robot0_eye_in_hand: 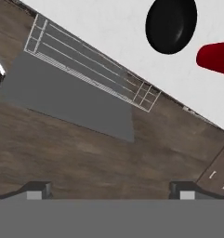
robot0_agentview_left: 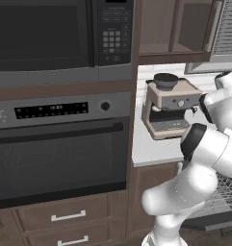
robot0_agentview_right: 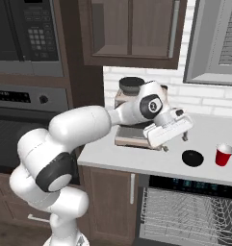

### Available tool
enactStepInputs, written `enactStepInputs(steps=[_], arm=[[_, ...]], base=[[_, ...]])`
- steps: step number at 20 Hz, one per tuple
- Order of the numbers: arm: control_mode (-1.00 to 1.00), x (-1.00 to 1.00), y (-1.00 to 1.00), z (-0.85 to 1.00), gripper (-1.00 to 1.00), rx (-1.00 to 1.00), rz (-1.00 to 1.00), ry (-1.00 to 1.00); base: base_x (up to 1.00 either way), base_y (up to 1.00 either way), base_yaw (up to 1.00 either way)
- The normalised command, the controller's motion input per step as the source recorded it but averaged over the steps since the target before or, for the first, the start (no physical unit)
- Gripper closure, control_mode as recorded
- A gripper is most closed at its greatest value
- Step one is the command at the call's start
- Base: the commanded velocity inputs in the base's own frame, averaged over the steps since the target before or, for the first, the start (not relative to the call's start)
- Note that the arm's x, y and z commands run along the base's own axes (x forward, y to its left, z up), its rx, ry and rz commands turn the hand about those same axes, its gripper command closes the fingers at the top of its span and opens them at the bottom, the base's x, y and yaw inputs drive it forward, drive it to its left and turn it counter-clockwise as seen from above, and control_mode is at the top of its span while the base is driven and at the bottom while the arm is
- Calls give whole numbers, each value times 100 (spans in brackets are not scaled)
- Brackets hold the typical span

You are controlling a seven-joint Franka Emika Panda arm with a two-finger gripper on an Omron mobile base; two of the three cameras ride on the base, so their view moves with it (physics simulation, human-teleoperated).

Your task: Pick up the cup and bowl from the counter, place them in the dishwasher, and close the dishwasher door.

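Two dark fingertips [robot0_eye_in_hand: 38, 189] stand wide apart with nothing between them, and the gripper [robot0_agentview_right: 174, 141] hangs out in front of the counter's edge, left of the black bowl [robot0_agentview_right: 192, 157] and the red cup [robot0_agentview_right: 224, 154], probably poised to drop onto the bowl first since it is nearer. Both vessels sit upright and apart on the slab, the bowl looking empty, directly above the dishwasher [robot0_agentview_right: 189, 211], whose wire rack [robot0_eye_in_hand: 90, 69] is pulled out bare over the lowered dishwasher door [robot0_eye_in_hand: 71, 100], ready for loading.
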Motion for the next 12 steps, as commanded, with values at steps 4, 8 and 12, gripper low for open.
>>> enactStepInputs(steps=[4, 8, 12], arm=[[-100, 0, -68, -5, -100, 0, 21, 0], [-100, 4, -71, -32, -100, 0, 30, 4], [-100, 14, -58, -34, -100, 0, 28, 0]], base=[[0, 0, 0], [0, 0, 0], [0, 0, 0]])
